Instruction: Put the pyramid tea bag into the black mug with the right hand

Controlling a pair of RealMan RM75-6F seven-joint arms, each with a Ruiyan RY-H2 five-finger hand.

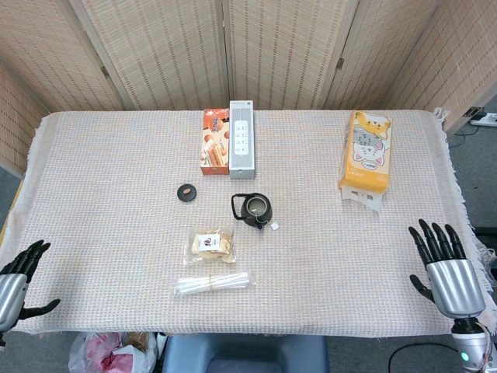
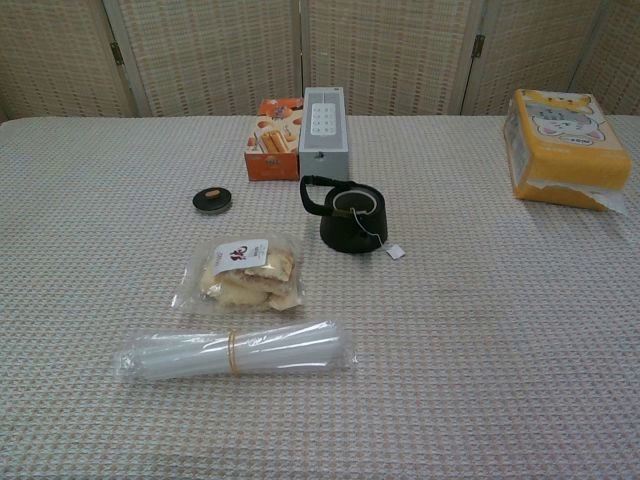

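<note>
The black mug (image 1: 254, 209) (image 2: 352, 217) stands upright mid-table, its handle to the left. The pyramid tea bag (image 2: 348, 206) lies inside it; its string runs over the rim to a small white tag (image 1: 274, 226) (image 2: 396, 252) on the cloth. My right hand (image 1: 445, 270) hovers at the table's near right corner, far from the mug, fingers spread and empty. My left hand (image 1: 15, 280) hangs off the near left corner, fingers apart, holding nothing. Neither hand shows in the chest view.
A snack packet (image 1: 212, 245) and a bundle of clear straws (image 1: 213, 283) lie in front of the mug. A small black lid (image 1: 186, 192) lies left of it. An orange box (image 1: 214, 141), a grey power strip (image 1: 241, 137) and a yellow tissue pack (image 1: 365, 158) sit farther back.
</note>
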